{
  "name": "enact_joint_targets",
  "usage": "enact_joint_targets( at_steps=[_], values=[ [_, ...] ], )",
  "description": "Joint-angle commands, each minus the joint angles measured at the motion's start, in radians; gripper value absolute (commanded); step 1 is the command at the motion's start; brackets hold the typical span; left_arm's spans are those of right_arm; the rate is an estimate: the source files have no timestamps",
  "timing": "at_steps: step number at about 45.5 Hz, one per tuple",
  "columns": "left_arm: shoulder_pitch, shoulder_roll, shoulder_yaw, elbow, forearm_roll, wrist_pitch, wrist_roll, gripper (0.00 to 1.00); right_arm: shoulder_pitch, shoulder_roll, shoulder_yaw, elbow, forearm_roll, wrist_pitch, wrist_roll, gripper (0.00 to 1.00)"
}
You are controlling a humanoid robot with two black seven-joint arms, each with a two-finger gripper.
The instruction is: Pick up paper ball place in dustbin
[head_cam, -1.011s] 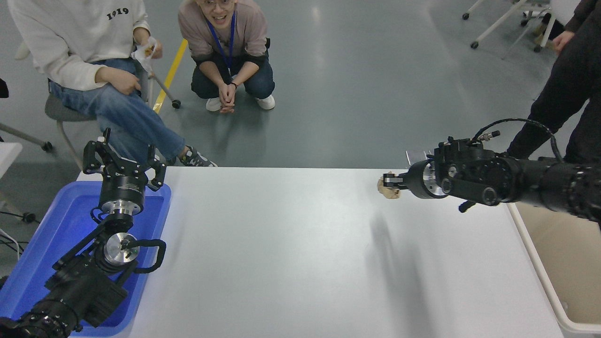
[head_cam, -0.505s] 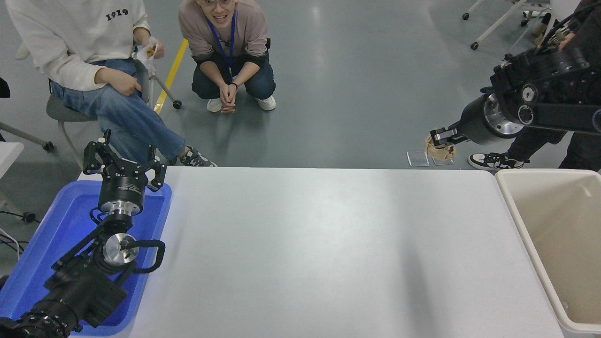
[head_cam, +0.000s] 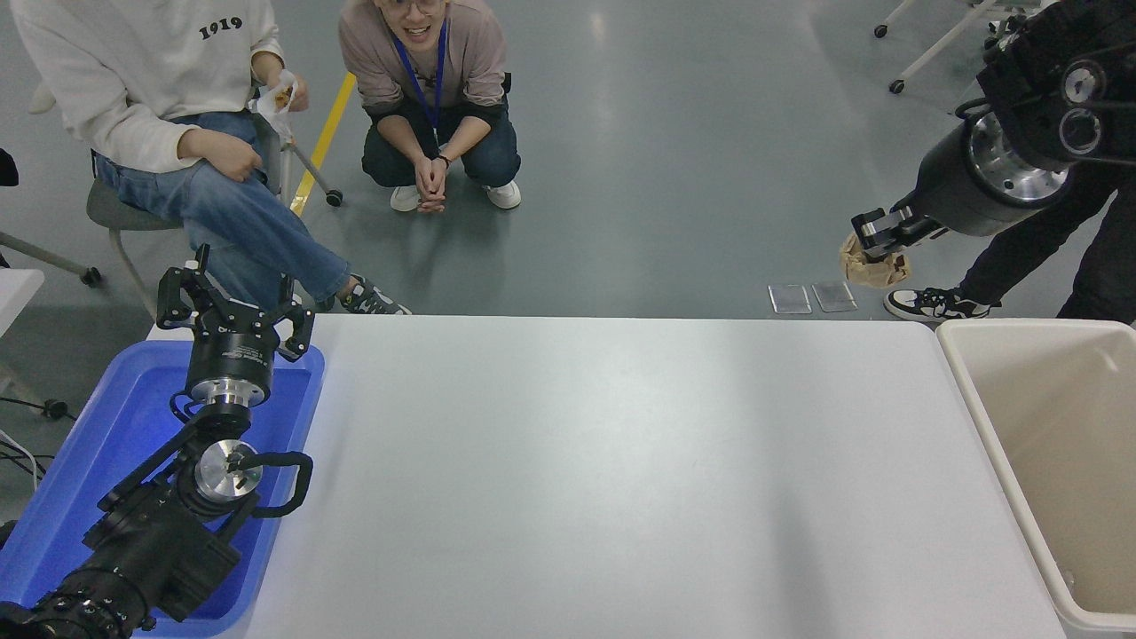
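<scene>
We see the paper ball (head_cam: pixel 875 269), a crumpled tan wad, pinched in the right gripper (head_cam: pixel 879 238), fingers clamped on its top, the ball hanging just below them. It is held high, in the picture past the table's far edge, over the grey floor, up and to the left of the dustbin's (head_cam: pixel 969 390) near-left corner, not over the bin opening. The right arm (head_cam: pixel 994 173) comes in from the upper right edge, silver wrist ring showing, pointing down-left

The dustbin, cream-beige and rectangular, stands at the right end of the white table (head_cam: pixel 603 479), its rim running along the table's right side; we see only bare inside wall, right side cut off by the frame

Left gripper (head_cam: pixel 232 303) is parked at lower left over the blue tray (head_cam: pixel 115 417), fingers spread apart, holding nothing; its arm runs to the bottom left corner

On the floor just beyond the table's far edge lie two small clear flat squares (head_cam: pixel 812 297), near the ball. A black-and-white sneaker (head_cam: pixel 936 304) and dark trouser leg of a person stand behind the right arm. At top left a person in a white sweatshirt (head_cam: pixel 142 62) sits on a chair, beside a crouching person with a blue lanyard (head_cam: pixel 426 71), hands clasped
</scene>
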Motion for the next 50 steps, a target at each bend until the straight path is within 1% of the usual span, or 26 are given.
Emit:
enact_joint_targets(
  at_steps=[1,7,11,19,24,29,31,38,50],
  values=[
    [-0.001,0.000,0.000,0.000,0.000,0.000,0.000,0.99,-0.022,-0.137,-0.055,-0.026,-0.098,0.004,-0.003,0.00],
    [-0.001,0.000,0.000,0.000,0.000,0.000,0.000,0.99,-0.106,-0.267,-0.045,-0.124,-0.184,0.002,-0.002,0.00],
    [-0.001,0.000,0.000,0.000,0.000,0.000,0.000,0.99,-0.186,-0.324,-0.041,-0.224,-0.219,0.001,0.003,0.00],
    [0.001,0.000,0.000,0.000,0.000,0.000,0.000,0.99,-0.380,-0.418,0.031,-0.428,-0.227,-0.004,0.011,0.00],
    [0.001,-0.001,0.000,0.000,0.000,0.000,0.000,0.99,-0.549,-0.448,0.132,-0.563,-0.227,-0.018,0.032,0.00],
    [-0.001,-0.001,0.000,0.000,0.000,0.000,0.000,0.99,-0.753,-0.452,0.254,-0.692,-0.225,-0.059,0.061,0.00],
    [-0.001,-0.001,0.000,0.000,0.000,0.000,0.000,0.99,-0.827,-0.452,0.300,-0.722,-0.225,-0.090,0.066,0.00],
    [-0.001,-0.001,0.001,0.000,0.000,0.000,0.000,0.99,-1.069,-0.430,0.442,-0.781,-0.213,-0.236,0.066,0.00],
    [-0.001,-0.001,0.000,0.000,0.000,0.000,0.000,0.99,-1.326,-0.303,0.663,-0.916,-0.208,-0.364,0.066,0.00]
  ],
)
